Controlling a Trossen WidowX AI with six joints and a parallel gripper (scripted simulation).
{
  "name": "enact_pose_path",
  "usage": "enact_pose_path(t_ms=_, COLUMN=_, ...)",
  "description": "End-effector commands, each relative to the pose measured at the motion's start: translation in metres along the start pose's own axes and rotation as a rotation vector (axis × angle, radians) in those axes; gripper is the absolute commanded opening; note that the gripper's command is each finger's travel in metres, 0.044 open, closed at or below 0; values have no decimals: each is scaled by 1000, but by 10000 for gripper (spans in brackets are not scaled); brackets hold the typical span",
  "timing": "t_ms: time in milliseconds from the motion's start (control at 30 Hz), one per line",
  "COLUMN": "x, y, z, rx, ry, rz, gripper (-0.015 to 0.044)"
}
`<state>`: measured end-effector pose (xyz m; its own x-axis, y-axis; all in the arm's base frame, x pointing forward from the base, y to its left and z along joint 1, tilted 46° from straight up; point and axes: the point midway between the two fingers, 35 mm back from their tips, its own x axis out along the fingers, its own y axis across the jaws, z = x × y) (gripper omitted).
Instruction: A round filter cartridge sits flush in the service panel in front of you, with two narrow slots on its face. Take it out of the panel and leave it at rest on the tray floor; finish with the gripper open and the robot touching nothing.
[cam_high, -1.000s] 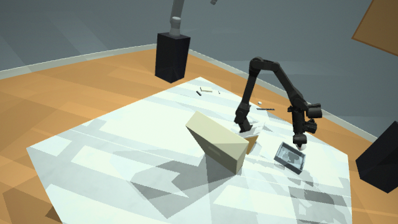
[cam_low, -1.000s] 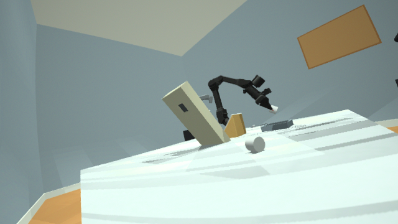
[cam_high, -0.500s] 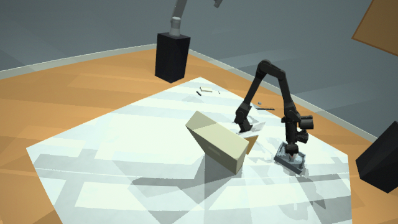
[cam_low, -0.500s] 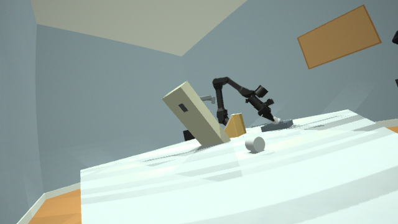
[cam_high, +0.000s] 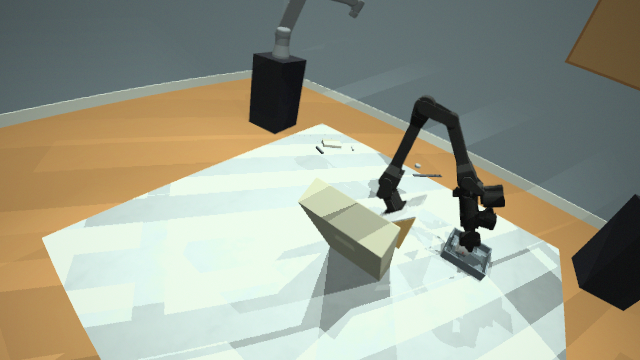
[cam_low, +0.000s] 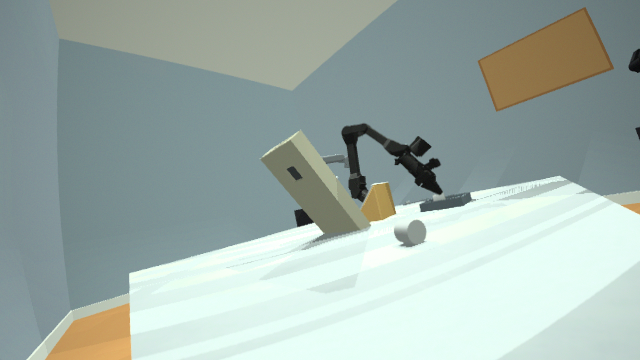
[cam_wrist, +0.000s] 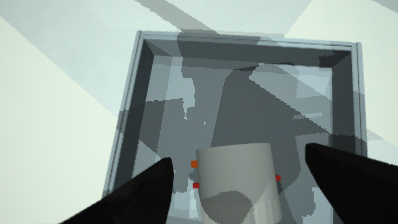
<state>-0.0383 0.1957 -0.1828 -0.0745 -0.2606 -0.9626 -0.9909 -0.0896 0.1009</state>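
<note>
The pincer (cam_high: 470, 247) (cam_low: 440, 193) (cam_wrist: 237, 159) is spread, a gap on each side of the cartridge (cam_low: 439, 198) (cam_wrist: 239, 185), which lies between its fingers within the tray (cam_high: 460, 265) (cam_low: 446, 204) (cam_wrist: 360, 100). Backing straight out along the fingers should avoid dragging it.

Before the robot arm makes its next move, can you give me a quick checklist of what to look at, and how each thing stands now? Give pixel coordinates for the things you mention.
1. Filter cartridge (cam_low: 438, 198) (cam_wrist: 237, 182) within the tray (cam_high: 462, 267) (cam_low: 446, 204) (cam_wrist: 360, 90) walls: ok, as far as the wrist view shows.
2. Fingers (cam_high: 470, 248) (cam_low: 440, 192) open: ok.
3. A gap on both sides of the cartridge: ok, in the wrist view.
4. Cartridge resting on the tray floor: cannot tell; its lower end runs out of the wrist view.
5. Arm (cam_high: 434, 112) (cam_low: 372, 134) withdrawn from the tray: not ok, the fingers are right at it.
</note>
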Motion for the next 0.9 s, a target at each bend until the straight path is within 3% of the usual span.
enact_pose_path(t_ms=0, x=0, y=0, z=0, rx=0, ry=0, rz=0, gripper=440)
enact_pose_path(t_ms=133, x=-2, y=0, z=2, rx=0, ry=0, rz=0, gripper=440)
enact_pose_path(t_ms=333, x=-61, y=0, z=35, rx=0, ry=-1, rz=-1, gripper=440)
enact_pose_path(t_ms=867, x=-47, y=0, z=32, rx=5, ry=-11, rz=2, gripper=440)
